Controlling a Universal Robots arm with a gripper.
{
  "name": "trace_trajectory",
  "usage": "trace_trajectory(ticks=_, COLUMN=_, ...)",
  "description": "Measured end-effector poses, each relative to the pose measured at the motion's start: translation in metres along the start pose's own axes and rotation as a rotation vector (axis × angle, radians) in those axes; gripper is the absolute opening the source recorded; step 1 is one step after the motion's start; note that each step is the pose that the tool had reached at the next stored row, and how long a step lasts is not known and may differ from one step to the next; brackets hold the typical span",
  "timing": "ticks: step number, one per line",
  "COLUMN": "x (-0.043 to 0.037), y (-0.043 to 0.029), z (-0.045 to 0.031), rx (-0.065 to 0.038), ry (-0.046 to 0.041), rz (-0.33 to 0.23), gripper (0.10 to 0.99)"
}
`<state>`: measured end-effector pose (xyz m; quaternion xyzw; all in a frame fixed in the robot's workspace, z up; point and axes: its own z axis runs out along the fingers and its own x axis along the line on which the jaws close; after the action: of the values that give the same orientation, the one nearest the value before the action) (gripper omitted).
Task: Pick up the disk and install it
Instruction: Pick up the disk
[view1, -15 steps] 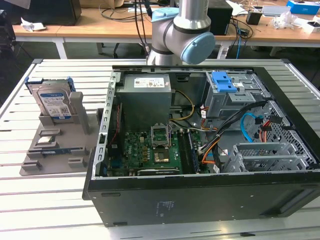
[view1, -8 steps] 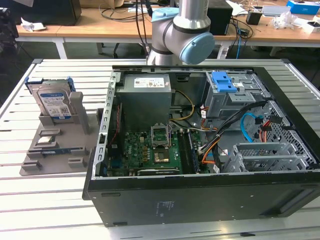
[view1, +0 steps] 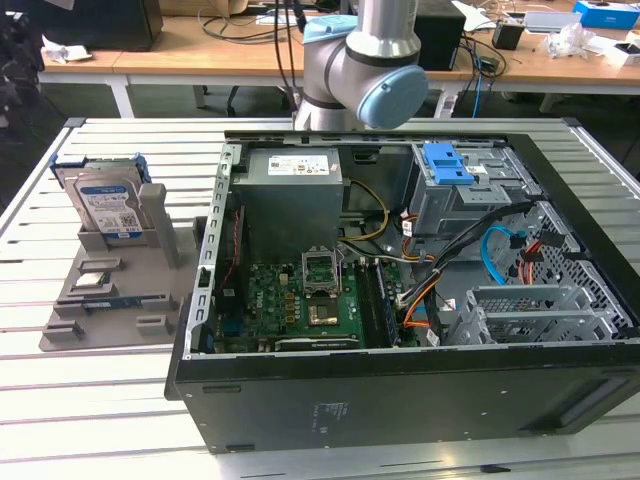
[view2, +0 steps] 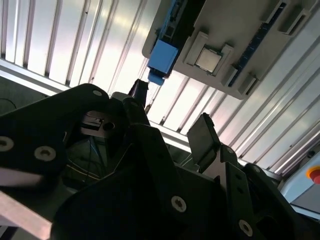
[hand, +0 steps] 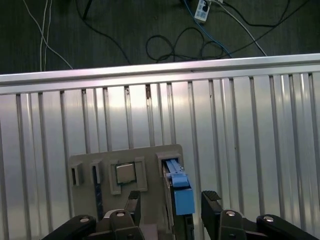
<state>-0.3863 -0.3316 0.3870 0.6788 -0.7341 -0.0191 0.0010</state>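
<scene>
One slatted aluminium table under everything. On it, across the centre and the exterior view's right, an open black computer case, motherboard and cables exposed. Behind the case, at the upper middle of the exterior view, the grey arm with a pale blue joint cap. At the exterior view's left, well apart from the case's drive bays, a grey fixture tray. Standing on edge in a slot at the tray's upper end: the disk, silver, white-and-blue label toward the camera, blue rail bracket around it, not yet lifted. Flat in a tray pocket beside it, in the first wrist view, a small square processor chip. In both wrist views, the gripper with jaws spread and holding nothing, fingers apart from the disk. Past the fingertips in the first wrist view, the disk's blue-railed top edge between the two fingers, long axis crosswise to the line joining them, one broad face toward each finger. Judged: lined up over the thin dimension, hovering clear above.
</scene>
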Motion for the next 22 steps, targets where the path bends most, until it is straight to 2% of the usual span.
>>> trace_trajectory(ticks=3, x=-0.0047, y=-0.0029, z=0.0030, rx=0.000, ry=0.0001, rz=0.000, gripper=0.600)
trace_trajectory(ticks=4, x=-0.0069, y=-0.0045, z=0.0061, rx=0.000, ry=0.0000, rz=0.000, gripper=0.600)
trace_trajectory(ticks=7, x=-0.0085, y=-0.0092, z=0.0100, rx=0.000, ry=0.0026, rz=-0.002, gripper=0.600)
trace_trajectory(ticks=8, x=-0.0092, y=-0.0198, z=0.0156, rx=0.000, ry=0.0109, rz=-0.014, gripper=0.600)
trace_trajectory(ticks=10, x=-0.0095, y=-0.0260, z=0.0241, rx=0.000, ry=0.0153, rz=-0.026, gripper=0.600)
trace_trajectory(ticks=14, x=-0.0098, y=-0.0293, z=0.0389, rx=0.000, ry=0.0188, rz=-0.041, gripper=0.600)
trace_trajectory(ticks=18, x=-0.0111, y=-0.0334, z=0.0475, rx=0.000, ry=0.0216, rz=-0.056, gripper=0.600)
trace_trajectory(ticks=22, x=-0.0159, y=-0.0339, z=0.0550, rx=0.000, ry=0.0224, rz=-0.070, gripper=0.600)
